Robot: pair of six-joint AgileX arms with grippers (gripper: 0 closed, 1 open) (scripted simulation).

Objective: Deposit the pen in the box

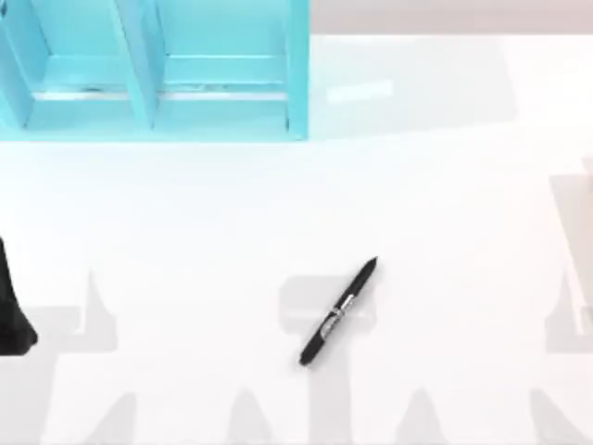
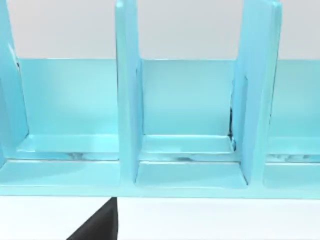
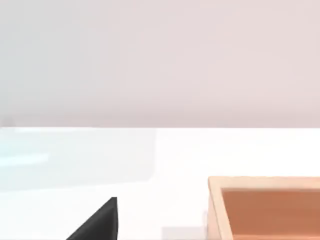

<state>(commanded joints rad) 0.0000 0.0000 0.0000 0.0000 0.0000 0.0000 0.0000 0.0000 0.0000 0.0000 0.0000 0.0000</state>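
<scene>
Near the desk's front edge, the slim black pen (image 1: 338, 313) lies untouched, well apart from the far-left turquoise divided box (image 1: 298, 74); either claw's opening: cannot tell.

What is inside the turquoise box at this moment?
The box compartments that show look empty: bare floors between dividers. The pen lies outside, on the table. The box extends past the frame, so its remaining compartments cannot be judged.

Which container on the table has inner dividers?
The turquoise box, at the top view's upper left; the tan wooden box in the right wrist view shows none.
</scene>
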